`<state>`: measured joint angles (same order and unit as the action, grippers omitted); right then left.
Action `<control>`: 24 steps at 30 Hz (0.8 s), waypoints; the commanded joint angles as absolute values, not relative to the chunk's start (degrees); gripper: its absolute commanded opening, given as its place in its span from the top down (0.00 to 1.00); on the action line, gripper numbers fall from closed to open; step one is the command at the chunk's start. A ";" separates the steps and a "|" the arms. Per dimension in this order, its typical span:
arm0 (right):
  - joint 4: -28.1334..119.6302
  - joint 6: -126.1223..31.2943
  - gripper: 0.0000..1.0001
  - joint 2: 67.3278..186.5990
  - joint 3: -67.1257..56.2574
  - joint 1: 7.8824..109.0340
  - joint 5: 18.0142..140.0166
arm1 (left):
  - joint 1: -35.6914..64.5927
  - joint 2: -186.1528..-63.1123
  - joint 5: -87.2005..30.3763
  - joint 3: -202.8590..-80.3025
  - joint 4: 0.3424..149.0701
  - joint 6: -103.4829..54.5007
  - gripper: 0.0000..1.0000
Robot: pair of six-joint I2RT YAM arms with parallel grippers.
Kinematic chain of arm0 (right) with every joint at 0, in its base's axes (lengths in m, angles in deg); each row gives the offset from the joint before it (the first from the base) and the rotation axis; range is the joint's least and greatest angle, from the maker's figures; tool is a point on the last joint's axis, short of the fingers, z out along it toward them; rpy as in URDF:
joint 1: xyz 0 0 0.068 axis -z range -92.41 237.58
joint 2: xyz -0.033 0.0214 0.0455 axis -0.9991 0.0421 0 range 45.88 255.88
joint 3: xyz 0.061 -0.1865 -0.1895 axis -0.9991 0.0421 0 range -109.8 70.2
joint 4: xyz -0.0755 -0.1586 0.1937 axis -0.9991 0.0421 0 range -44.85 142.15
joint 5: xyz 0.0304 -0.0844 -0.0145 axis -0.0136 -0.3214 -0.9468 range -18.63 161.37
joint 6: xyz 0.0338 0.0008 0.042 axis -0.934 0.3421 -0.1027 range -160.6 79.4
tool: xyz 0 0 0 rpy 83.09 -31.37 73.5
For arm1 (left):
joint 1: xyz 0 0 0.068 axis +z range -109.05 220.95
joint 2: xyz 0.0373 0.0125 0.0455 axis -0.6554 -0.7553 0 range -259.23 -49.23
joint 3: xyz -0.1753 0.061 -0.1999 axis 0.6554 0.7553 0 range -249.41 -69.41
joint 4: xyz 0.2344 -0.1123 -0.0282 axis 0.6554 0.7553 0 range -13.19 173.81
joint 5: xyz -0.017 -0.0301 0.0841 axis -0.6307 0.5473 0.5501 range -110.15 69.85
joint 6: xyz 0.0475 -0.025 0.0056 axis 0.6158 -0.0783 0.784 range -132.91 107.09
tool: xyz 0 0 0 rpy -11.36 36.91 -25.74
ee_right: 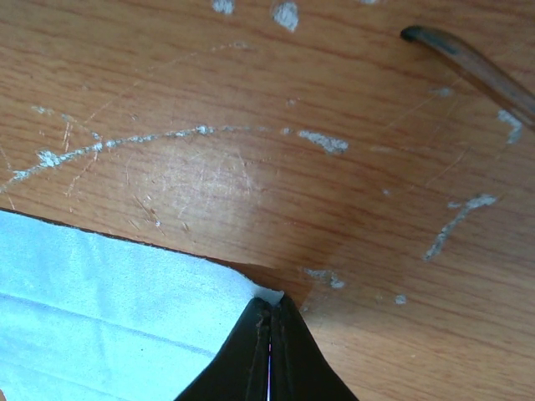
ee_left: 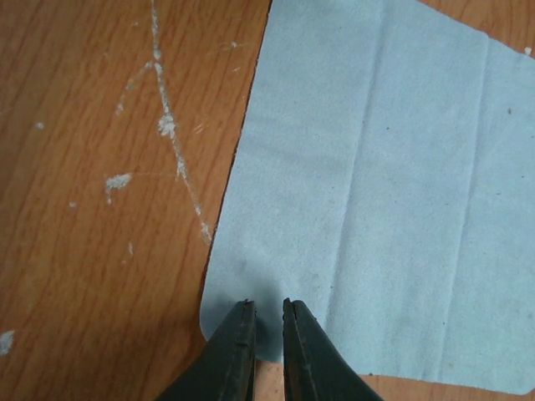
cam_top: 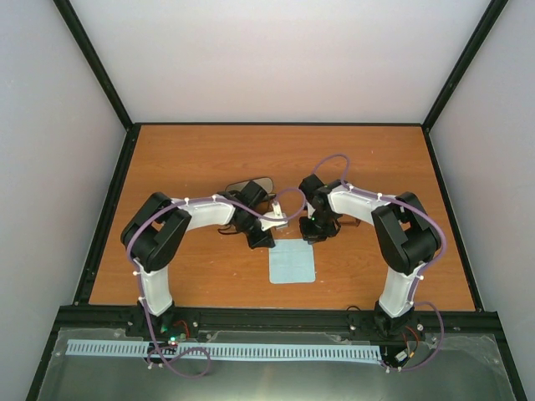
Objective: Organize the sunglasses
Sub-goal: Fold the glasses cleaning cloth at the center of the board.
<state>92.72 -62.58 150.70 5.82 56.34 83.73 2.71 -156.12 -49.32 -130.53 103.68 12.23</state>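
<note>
The sunglasses are mostly hidden. One thin dark brown temple arm [ee_right: 468, 63] lies on the table at the upper right of the right wrist view, and a thin brown line [cam_top: 358, 220] shows right of my right gripper in the top view. My right gripper [ee_right: 270, 305] is shut on a corner of the pale blue cloth [ee_right: 109, 301], and that corner is lifted slightly. My left gripper [ee_left: 267, 307] hangs over another corner of the cloth [ee_left: 376, 184]. Its jaws stand a narrow gap apart and hold nothing. In the top view both grippers [cam_top: 263, 238] [cam_top: 311, 234] sit at the far corners of the cloth [cam_top: 292, 263].
A black oblong glasses case [cam_top: 251, 185] lies behind the left arm. The wooden table [cam_top: 184, 167] is scuffed with white marks. Black frame rails and white walls run along the table's sides and back.
</note>
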 commanded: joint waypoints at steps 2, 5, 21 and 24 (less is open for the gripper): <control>92.52 -63.18 0.97 150.23 7.33 55.68 82.23 | 0.33 -157.65 -47.87 -131.46 103.22 11.90 0.89; 92.53 -63.29 0.97 150.04 7.49 55.68 82.01 | 0.06 -157.93 -47.64 -131.46 103.13 12.17 0.92; 91.79 -64.09 0.97 146.78 7.47 55.81 79.82 | 0.00 -151.92 -43.15 -128.49 98.81 13.08 0.99; 90.98 -64.14 0.97 145.54 7.61 55.77 80.45 | 0.05 -150.80 -43.66 -128.28 98.34 13.05 0.99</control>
